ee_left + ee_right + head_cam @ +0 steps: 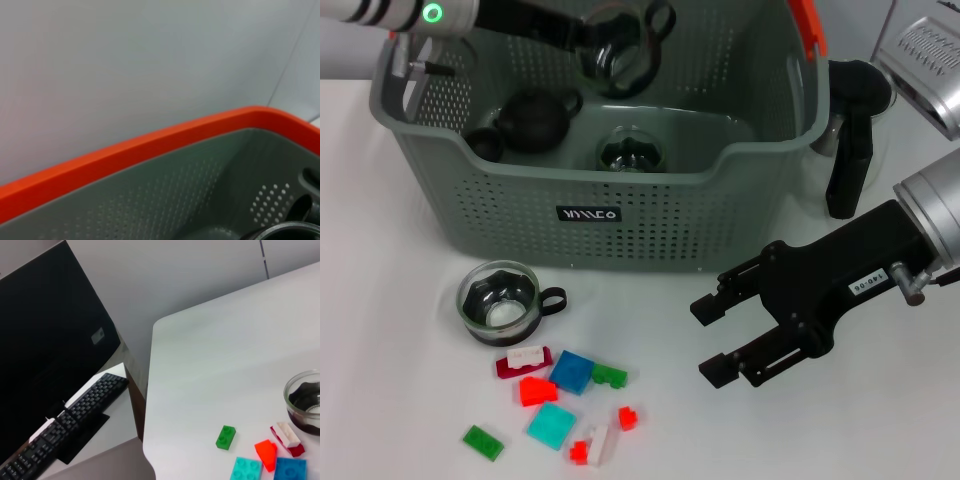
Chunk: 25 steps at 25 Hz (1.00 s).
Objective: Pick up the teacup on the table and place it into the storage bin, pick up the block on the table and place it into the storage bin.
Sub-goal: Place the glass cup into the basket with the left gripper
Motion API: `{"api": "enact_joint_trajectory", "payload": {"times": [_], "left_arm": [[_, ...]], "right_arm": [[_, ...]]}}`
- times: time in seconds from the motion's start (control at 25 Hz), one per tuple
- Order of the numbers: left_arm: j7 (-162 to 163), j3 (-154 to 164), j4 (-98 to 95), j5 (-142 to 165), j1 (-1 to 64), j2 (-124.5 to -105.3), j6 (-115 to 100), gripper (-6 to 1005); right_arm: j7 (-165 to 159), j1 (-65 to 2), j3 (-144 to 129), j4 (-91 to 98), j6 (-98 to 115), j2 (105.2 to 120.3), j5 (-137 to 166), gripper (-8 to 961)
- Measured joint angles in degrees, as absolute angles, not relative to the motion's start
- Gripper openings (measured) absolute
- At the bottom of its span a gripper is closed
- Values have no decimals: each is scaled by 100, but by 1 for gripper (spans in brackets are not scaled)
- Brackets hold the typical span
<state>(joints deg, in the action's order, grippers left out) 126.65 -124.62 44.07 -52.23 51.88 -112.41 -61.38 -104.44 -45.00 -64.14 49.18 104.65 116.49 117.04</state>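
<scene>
The grey-green storage bin [620, 215] stands at the back of the table. My left gripper [595, 45] reaches over it from the left, shut on a glass teacup [625, 50] held above the bin's inside. Its wrist view shows the bin's orange handle rim [150, 147] and perforated wall [200, 200]. A second glass teacup [500, 300] [305, 400] stands on the table in front of the bin. Several small blocks [572, 372] [226, 436] lie just before it. My right gripper [717, 337] hovers open, to the right of the blocks.
Inside the bin are a black teapot [535, 120] and another glass cup [630, 152]. A black jug-like object [850, 130] stands right of the bin. Past the table edge [150, 405] are a monitor [50, 355] and keyboard [75, 420].
</scene>
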Motion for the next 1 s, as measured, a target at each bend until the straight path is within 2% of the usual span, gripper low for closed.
{"api": "enact_joint_trajectory", "payload": {"times": [0.32,1.0], "left_arm": [[12662,-12408,4444,-4771,5285,-11484,-5918,48],[12649,-11883,4411,-4375,5367,-11775,-5480,49]], "right_arm": [[-10383,-4462,-6411,4912,10440,11674,11760,764],[-10308,-4431,-6378,4828,10376,11672,11769,765]]}}
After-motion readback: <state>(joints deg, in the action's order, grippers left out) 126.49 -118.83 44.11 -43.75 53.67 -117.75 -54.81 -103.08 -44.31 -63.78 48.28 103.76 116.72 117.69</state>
